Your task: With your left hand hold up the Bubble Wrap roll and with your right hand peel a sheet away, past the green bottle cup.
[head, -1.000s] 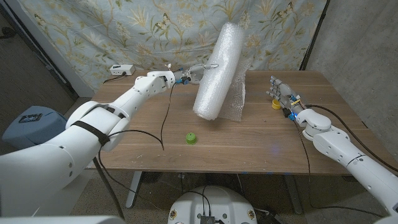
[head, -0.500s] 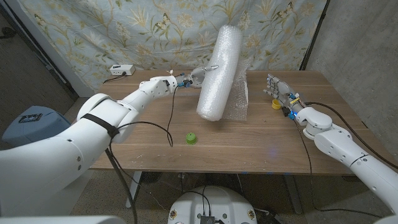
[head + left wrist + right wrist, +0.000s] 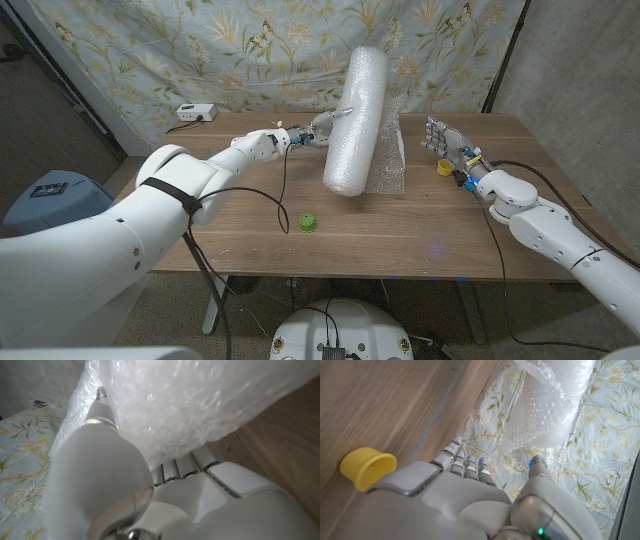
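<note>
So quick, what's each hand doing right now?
Left hand: holding the Bubble Wrap roll up.
Right hand: open, fingers apart, holding nothing.

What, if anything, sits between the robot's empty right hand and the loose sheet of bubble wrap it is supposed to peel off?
Nothing visible does. The right hand hangs open over the table beside a small yellow cup, and the stretch across to the loose sheet is bare. The left hand holds the Bubble Wrap roll tilted up.

Left arm stretched far forward, white left hand (image 3: 318, 127) wrapped around the tall clear bubble wrap roll (image 3: 354, 120), holding it tilted. Right arm bent, right hand (image 3: 441, 138) raised upright, fingers apart and empty, well clear of the roll's side.
</note>
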You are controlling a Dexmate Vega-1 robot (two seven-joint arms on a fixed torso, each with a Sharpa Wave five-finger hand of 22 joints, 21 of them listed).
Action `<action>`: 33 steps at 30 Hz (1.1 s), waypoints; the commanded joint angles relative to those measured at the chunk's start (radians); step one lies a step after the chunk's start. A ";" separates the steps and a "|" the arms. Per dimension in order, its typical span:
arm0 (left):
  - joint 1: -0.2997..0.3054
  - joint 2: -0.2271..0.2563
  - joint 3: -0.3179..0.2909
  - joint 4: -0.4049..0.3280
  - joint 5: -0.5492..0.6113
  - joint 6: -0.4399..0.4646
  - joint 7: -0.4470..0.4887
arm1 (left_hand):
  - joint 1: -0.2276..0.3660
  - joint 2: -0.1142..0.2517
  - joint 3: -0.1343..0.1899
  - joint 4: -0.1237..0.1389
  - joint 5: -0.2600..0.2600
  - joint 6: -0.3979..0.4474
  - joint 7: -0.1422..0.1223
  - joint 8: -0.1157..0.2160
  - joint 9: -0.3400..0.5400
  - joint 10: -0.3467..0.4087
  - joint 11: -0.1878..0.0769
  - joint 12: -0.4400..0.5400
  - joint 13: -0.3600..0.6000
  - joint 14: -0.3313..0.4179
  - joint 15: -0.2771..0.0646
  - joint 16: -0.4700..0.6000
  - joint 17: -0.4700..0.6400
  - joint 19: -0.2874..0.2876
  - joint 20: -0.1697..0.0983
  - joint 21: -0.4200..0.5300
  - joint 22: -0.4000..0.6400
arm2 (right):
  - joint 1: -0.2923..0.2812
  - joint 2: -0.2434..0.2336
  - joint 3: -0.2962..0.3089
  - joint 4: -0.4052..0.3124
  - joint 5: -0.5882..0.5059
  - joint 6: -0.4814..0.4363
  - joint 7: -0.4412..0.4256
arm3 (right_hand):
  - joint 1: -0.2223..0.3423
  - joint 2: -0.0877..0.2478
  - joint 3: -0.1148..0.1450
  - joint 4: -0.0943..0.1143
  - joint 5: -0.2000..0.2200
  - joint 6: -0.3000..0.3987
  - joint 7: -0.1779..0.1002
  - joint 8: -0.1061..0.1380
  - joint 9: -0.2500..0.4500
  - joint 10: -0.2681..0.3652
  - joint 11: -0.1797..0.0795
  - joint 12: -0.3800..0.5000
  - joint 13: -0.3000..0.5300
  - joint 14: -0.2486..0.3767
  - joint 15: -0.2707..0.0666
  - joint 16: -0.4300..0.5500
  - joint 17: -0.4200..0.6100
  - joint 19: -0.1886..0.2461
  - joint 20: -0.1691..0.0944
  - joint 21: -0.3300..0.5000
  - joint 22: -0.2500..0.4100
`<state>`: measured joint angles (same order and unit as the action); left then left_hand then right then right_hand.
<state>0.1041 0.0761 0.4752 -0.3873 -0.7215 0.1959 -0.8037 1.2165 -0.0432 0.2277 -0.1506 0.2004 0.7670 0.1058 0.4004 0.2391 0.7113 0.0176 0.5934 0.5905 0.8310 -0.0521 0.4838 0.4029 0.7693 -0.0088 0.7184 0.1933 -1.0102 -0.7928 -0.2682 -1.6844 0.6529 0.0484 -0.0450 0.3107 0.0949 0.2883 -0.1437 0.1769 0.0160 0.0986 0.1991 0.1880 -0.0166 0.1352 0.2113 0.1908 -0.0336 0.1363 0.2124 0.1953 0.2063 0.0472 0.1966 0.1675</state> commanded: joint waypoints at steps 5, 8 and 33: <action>0.010 -0.055 -0.058 0.044 0.018 0.026 0.101 | 0.100 0.112 0.015 0.002 0.008 -0.005 -0.013 0.007 0.060 0.027 -0.040 -0.008 0.007 0.105 -0.114 -0.014 0.004 -0.022 0.007 0.005 0.002 | -0.029 -0.079 0.013 -0.123 0.006 -0.079 0.008 | 0.010 -0.022 0.002 -0.011 -0.002 0.001 0.035 0.000 0.004 0.020 0.033 0.007 0.004 0.016 0.036 0.007 0.001 0.012 0.030 0.001 0.003; 0.014 -0.064 -0.069 0.045 0.024 0.028 0.118 | 0.099 0.111 0.014 0.001 0.008 -0.004 -0.014 0.007 0.061 0.028 -0.041 -0.009 0.007 0.103 -0.113 -0.016 0.006 -0.024 0.009 0.007 0.002 | -0.031 -0.091 0.015 -0.136 0.010 -0.097 0.009 | 0.014 -0.028 0.001 -0.013 -0.002 -0.010 0.050 -0.004 0.004 0.016 0.045 0.003 0.004 0.017 0.043 0.005 0.002 0.010 0.038 0.000 0.003; 0.061 -0.119 -0.151 -0.010 0.102 0.055 0.186 | 0.096 0.114 0.017 -0.001 0.012 -0.004 -0.018 0.009 0.071 0.026 -0.041 -0.015 0.018 0.099 -0.110 -0.022 0.020 -0.039 0.015 0.018 0.000 | 0.041 -0.135 -0.038 -0.157 0.011 -0.200 0.092 | 0.115 -0.099 0.009 -0.029 0.013 -0.127 0.104 -0.013 0.012 -0.004 0.084 -0.002 0.026 0.023 0.074 -0.003 0.011 0.015 0.085 -0.002 0.004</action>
<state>0.1410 -0.0271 0.3545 -0.3532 -0.6552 0.2285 -0.6300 1.2103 -0.0369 0.2278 -0.1506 0.2082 0.7570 0.0960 0.4024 0.2392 0.7076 0.0137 0.5785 0.6049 0.8274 -0.0559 0.4642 0.4186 0.7339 0.0090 0.7273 0.1905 -1.0071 -0.9185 -0.2768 -1.8476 0.6589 -0.1158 0.0065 0.4129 -0.0015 0.2912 -0.1766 0.1817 -0.0976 0.1178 0.1917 0.1980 -0.0117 0.2159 0.2112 0.2125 -0.0106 0.2043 0.2124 0.2027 0.2172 0.1218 0.1966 0.1702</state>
